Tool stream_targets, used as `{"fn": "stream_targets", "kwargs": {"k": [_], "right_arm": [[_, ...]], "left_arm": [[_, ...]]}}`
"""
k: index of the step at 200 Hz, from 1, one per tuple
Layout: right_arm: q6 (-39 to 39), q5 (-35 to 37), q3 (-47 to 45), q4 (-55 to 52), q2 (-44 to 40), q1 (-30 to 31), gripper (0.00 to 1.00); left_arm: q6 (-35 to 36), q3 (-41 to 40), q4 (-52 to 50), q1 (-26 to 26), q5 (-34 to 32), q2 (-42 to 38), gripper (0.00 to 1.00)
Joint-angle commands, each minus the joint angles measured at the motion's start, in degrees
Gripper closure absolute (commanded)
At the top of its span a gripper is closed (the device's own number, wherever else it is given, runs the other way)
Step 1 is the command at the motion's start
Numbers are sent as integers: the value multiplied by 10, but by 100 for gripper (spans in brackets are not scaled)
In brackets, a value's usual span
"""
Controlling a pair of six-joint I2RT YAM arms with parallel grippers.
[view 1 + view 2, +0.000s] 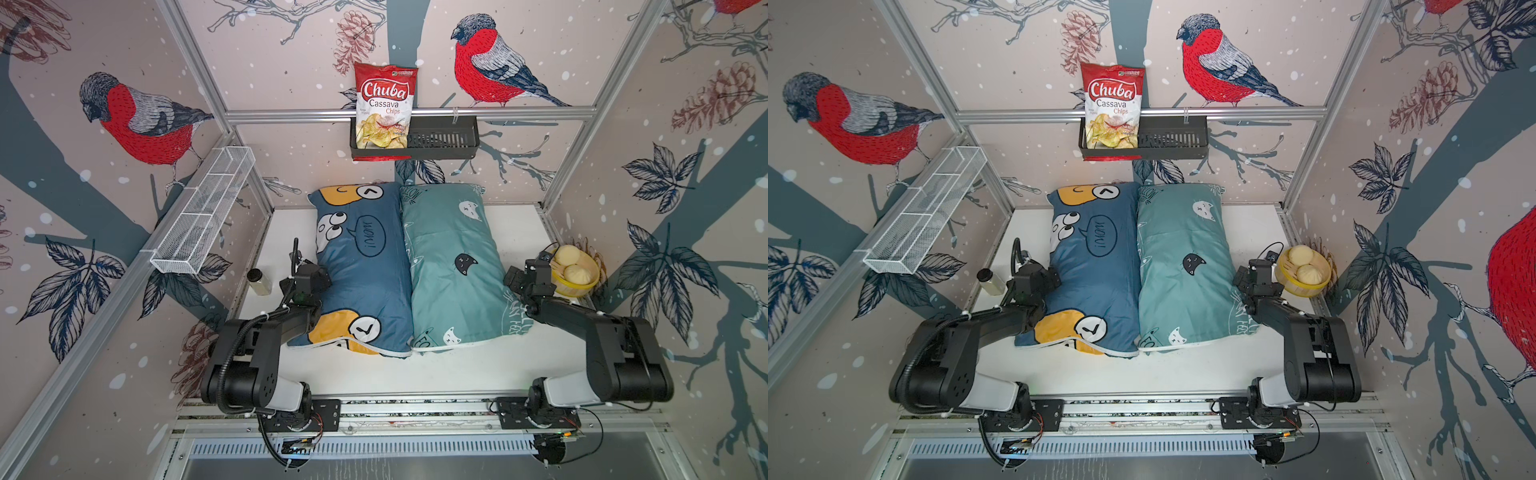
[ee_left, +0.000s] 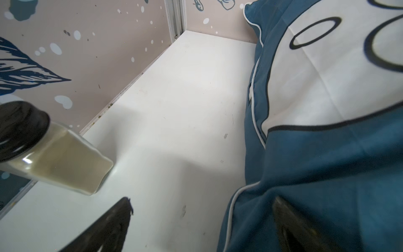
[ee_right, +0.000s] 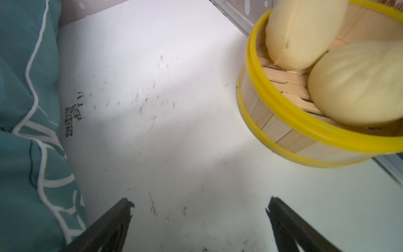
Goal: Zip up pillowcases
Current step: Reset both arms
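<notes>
left gripper [image 2: 202, 199], right gripper [image 3: 200, 200] wide apart, empty | blue pillow [image 1: 365, 270], teal pillow [image 1: 449, 266] soft, light | I'd pinch piped edge [image 1: 376, 349]

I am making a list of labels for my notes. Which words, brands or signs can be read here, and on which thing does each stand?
"Chuba Cassava Chips": on the chip bag in the black wall basket.
"WOW!": in a speech bubble on the dark blue pillowcase, seen upside down.
"FO": at the near corner of the teal pillowcase; its other lettering is creased and not clearly readable.
Small print on the bag: too small to read.
</notes>
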Motion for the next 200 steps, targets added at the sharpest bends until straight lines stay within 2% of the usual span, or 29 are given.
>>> {"fn": "stream_targets", "kwargs": {"k": [1, 19, 26, 47, 80, 117, 171, 200], "right_arm": [[-30, 37, 0, 97, 13, 23, 0], [-61, 58, -20, 178, 13, 49, 1], [-71, 62, -27, 208, 16, 58, 0], [-95, 61, -13, 201, 31, 77, 0], [-129, 76, -53, 260, 9, 110, 0], [-125, 74, -46, 251, 13, 106, 0], [-75, 18, -59, 242, -9, 46, 0], [-79, 15, -58, 243, -8, 47, 0]], "left_arm": [[5, 12, 33, 1, -2, 15, 0], [18, 0, 88, 1, 1, 24, 0], [14, 7, 75, 1, 4, 25, 0], [22, -4, 87, 1, 14, 17, 0], [49, -72, 179, -1, 66, -26, 0], [68, -70, 187, -7, 90, -20, 0], [76, -50, 169, -8, 103, -5, 0], [81, -42, 159, -8, 111, 0, 0]]}}
